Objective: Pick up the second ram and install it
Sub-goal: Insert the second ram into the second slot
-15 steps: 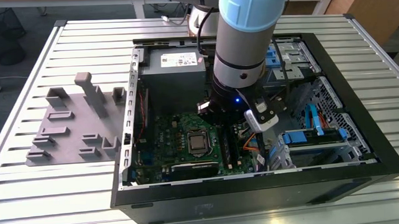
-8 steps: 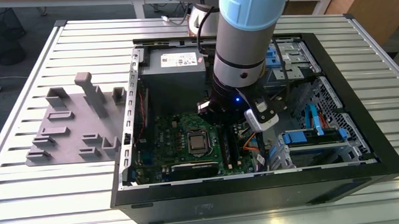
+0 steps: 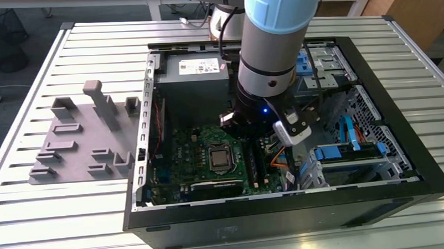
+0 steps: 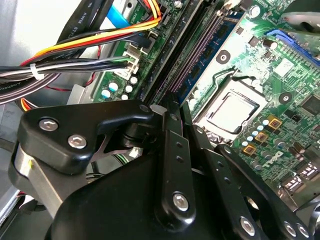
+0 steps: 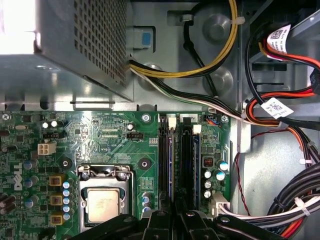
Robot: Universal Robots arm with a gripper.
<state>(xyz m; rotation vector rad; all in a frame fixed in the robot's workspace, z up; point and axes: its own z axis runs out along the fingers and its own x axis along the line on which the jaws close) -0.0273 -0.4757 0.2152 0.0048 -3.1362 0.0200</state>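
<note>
Poised upright over the motherboard, gripper in line with the memory slots for pressing straight down, second ram lying edge-on there beside the gripper's tip; grip itself impossible to tell.

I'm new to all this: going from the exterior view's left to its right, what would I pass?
Grey plastic holder on the slatted table → green motherboard inside the open computer case → the arm's tool → blue drive latches.
</note>
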